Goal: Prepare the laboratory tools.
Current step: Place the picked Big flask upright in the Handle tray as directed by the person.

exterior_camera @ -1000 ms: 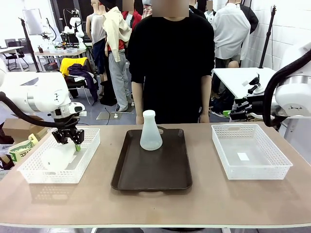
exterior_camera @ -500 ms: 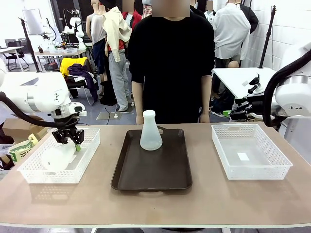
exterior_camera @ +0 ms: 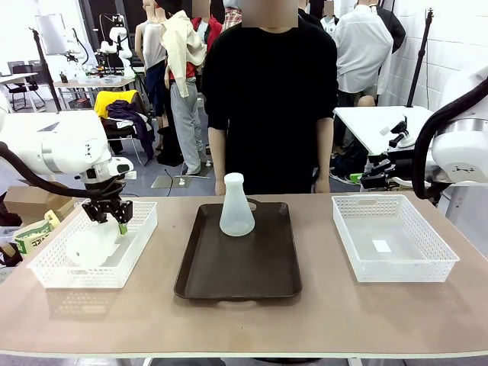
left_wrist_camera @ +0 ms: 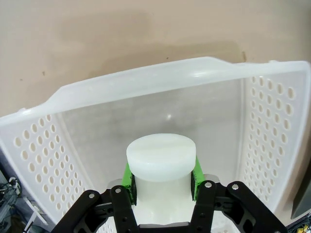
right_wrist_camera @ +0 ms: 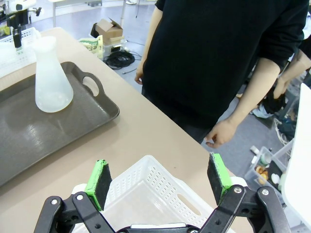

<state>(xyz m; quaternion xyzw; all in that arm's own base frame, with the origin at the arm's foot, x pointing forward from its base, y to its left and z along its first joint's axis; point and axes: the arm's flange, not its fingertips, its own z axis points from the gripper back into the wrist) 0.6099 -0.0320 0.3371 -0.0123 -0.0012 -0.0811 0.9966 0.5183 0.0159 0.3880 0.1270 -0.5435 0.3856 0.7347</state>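
- Surface: a tan table (exterior_camera: 358, 313) shared with a person in black (exterior_camera: 268, 99) standing at its far edge, arms hanging down; a busy workroom lies behind.
- Far left: a white mesh basket (exterior_camera: 46, 267) sits on the table. Inside it is a frosted flask (exterior_camera: 91, 245), tilted, its base towards the basket's near end and its neck rising towards the arm.
- Left gripper (exterior_camera: 107, 216): positioned over that basket, pointing down. In the left wrist view the gripper (left_wrist_camera: 163, 177) has its green pads (left_wrist_camera: 128, 177) pressed on either side of the flask's neck (left_wrist_camera: 160, 187), just under the flat round mouth (left_wrist_camera: 161, 155). Jaws drawn in narrow, clamped on the neck.
- Centre: a dark brown tray (exterior_camera: 236, 271) with a handle cut-out at its far end. A second frosted flask (exterior_camera: 236, 206) stands upright on the far half of the tray, well apart from both baskets.
- Right: a second white mesh basket (exterior_camera: 438, 263) holding a small white slip (exterior_camera: 381, 245) on its floor.
- Right gripper (right_wrist_camera: 160, 182): in its own wrist view the green-padded fingers (right_wrist_camera: 98, 183) stand wide apart with nothing between them, above the rim of the right basket (right_wrist_camera: 146, 187), facing the person and the tray (right_wrist_camera: 29, 133) beyond.
- Right arm (exterior_camera: 457, 145): its white body is at the table's right edge.
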